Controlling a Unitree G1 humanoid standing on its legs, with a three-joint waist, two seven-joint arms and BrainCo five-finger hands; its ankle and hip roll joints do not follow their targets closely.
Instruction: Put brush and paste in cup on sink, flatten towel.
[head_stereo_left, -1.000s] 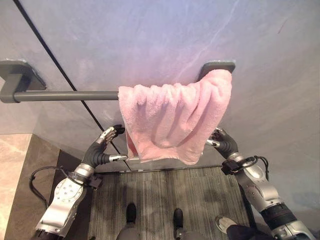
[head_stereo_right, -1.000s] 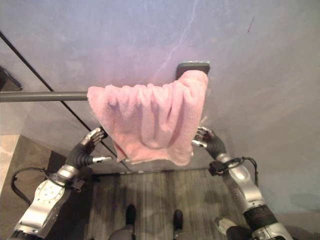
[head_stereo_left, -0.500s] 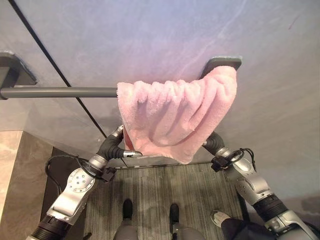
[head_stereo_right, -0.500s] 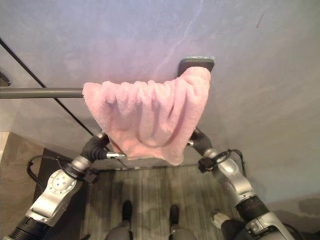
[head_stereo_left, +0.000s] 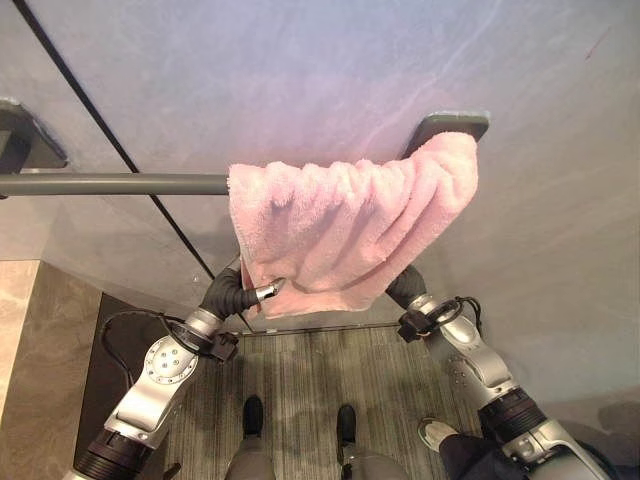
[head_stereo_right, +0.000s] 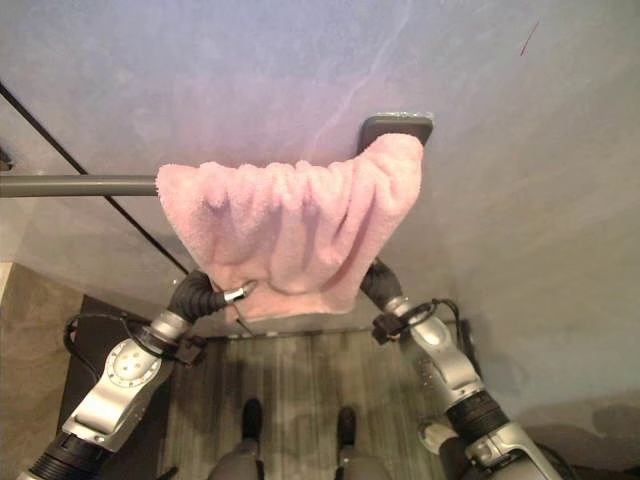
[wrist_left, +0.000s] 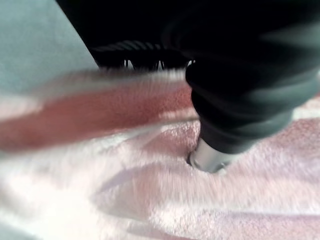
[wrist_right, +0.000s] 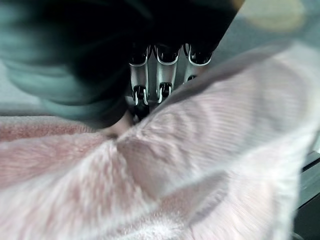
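Note:
A pink towel (head_stereo_left: 350, 230) hangs bunched in folds on the right part of a grey wall rail (head_stereo_left: 110, 184), against the rail's right bracket (head_stereo_left: 450, 122). My left hand (head_stereo_left: 228, 295) is at the towel's lower left corner. Its thumb (wrist_left: 215, 155) presses on the front of the cloth and its fingers are behind it. At the lower right edge, my right hand (head_stereo_left: 405, 287) reaches behind the cloth. In the right wrist view its fingers (wrist_right: 160, 70) lie behind a fold of the towel (wrist_right: 200, 150), and the thumb presses that fold from the front.
The rail's left bracket (head_stereo_left: 20, 130) sits at the far left on the grey wall, which a dark seam (head_stereo_left: 120, 160) crosses. A striped mat (head_stereo_left: 300, 370) lies on the floor below. A person's shoe (head_stereo_left: 435, 435) stands at the lower right.
Both hands have closed in on the towel's lower corners. The left thumb now lies on the cloth and the right hand has gone behind its edge. The camera has shifted a little.

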